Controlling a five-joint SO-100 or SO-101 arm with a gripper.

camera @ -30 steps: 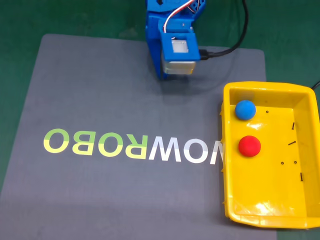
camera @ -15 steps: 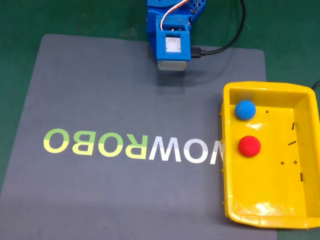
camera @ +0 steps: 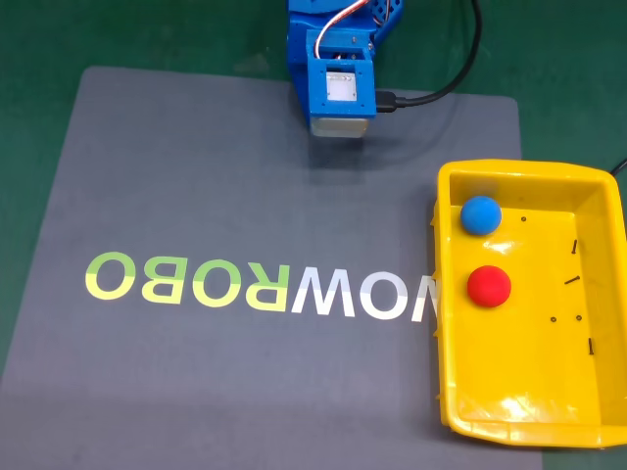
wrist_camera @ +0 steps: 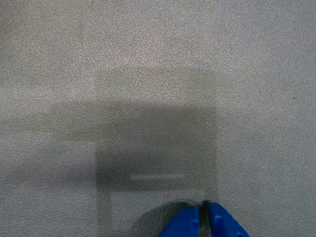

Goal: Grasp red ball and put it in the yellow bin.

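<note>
Distance is the relation that matters: the red ball (camera: pixel 488 285) lies well apart from the fingers (wrist_camera: pixel 203 219), down and to the right of them in the fixed view, and it already sits on the floor of the yellow bin (camera: pixel 446 343). A round ball has no long axis to line up with, so nothing about its lie would steer a grasp. In the wrist view the two blue fingertips stand pressed nearly together with only a thin dark slit between them, holding nothing, above bare grey mat (camera: pixel 196 176) and their own shadow. In the fixed view the arm (camera: pixel 338 69) is folded back at the top edge of the surface.

By count: one red ball, one blue ball (camera: pixel 481 214), one bin, one arm. Both balls rest inside the bin, the blue nearer the fingers than the red, the two apart. Judged from how things lie, the placing looks done.
</note>
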